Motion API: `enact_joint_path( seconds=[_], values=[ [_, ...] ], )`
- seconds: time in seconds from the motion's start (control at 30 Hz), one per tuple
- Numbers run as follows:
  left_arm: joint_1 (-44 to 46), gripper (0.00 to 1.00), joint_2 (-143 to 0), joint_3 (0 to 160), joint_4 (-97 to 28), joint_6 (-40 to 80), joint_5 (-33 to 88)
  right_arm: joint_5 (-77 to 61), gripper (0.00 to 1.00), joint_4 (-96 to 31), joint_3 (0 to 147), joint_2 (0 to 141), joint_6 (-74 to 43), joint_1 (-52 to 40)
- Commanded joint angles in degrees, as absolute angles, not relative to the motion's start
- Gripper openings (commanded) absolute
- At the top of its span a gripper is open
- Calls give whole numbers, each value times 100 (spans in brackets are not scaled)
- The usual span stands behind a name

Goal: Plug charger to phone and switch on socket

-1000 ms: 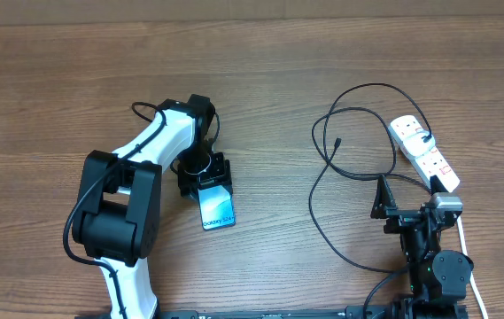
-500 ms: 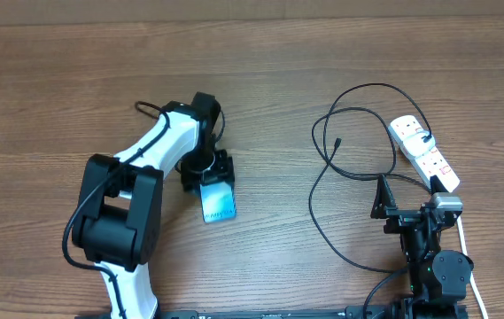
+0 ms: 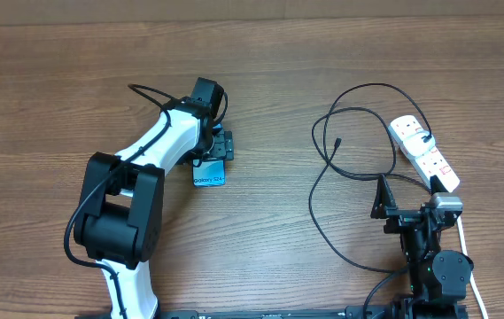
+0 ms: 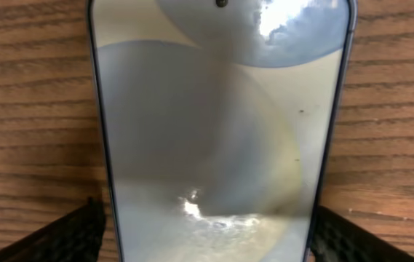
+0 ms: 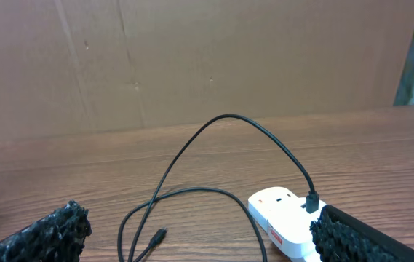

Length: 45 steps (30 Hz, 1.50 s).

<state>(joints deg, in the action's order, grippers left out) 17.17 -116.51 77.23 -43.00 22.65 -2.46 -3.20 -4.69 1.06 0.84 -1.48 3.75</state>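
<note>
The phone (image 3: pixel 209 175), with its blue-teal screen, is between the opening fingers of my left gripper (image 3: pixel 216 152) left of the table's centre. In the left wrist view the phone (image 4: pixel 214 124) fills the frame between the two fingers of the left gripper (image 4: pixel 207 236). The charger (image 3: pixel 351 133) loops on the right, its connector tip (image 3: pixel 336 142) free on the wood and its plug in the socket (image 3: pixel 425 152). My right gripper (image 3: pixel 411 202) is open and empty, near the socket's near end. The right wrist view shows the charger tip (image 5: pixel 160 235) and the socket (image 5: pixel 283 218).
The socket's white cord (image 3: pixel 466 244) runs toward the front edge beside the right arm's base. A brown cardboard wall (image 5: pixel 207 65) stands behind the table. Bare wood lies between the phone and the charger loops.
My left gripper has carried the phone toward the back of the table and turned it; the phone now looks shorter from above. The right arm, charger and socket have not moved.
</note>
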Motion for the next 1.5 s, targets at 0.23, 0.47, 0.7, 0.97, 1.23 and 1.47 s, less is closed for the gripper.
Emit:
enact_joint_path(
  seconds=[0.23,0.47,0.7,0.97,1.23,1.47],
  values=[
    [1656,100,-12195,7343,-4381,2187,-141,-353,100,-443,45,23,-123,388],
    [1658,100,-12195,7343,-4381,1479,602,-353,100,-443,45,25,-123,388],
    [1658,100,-12197,7343,-4475,1435,760,-351,100,-443,45,23,-123,388],
    [1658,100,-12197,7343,-4519,1857,1212,-353,100,-443,45,23,-123,388],
    [1737,100,-12197,7343,-4626,2185,1190,-351,100,-443,45,25,-123,388],
    [1894,100,-12208,7343,-4652,2298,768,-351,100,-443,45,23,-123,388]
  ],
)
